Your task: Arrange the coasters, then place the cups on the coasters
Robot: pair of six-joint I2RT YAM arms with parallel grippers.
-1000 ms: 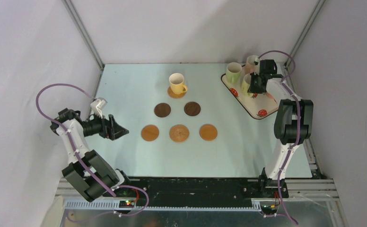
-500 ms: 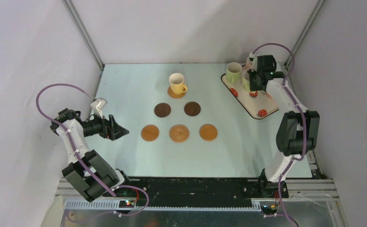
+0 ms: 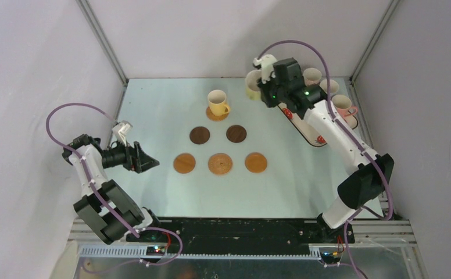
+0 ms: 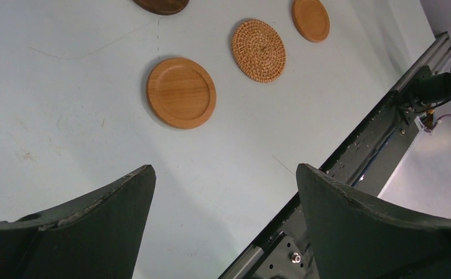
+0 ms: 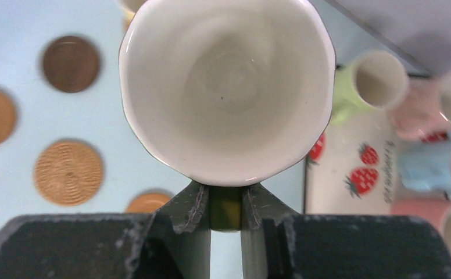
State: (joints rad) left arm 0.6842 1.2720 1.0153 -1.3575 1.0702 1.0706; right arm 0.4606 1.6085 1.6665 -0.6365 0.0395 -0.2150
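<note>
The right tool (image 5: 225,202) is clamped on the handle of a cup (image 5: 226,87), seemingly pale green, held in the air left of the strawberry tray (image 5: 351,157); the left tool (image 4: 223,171) hangs with jaws apart over the bench (image 4: 66,104); a yellow cup (image 3: 217,101) sits on one coaster (image 3: 215,116); five other coasters (image 3: 220,163) lie bare nearer the arms' bases.
</note>
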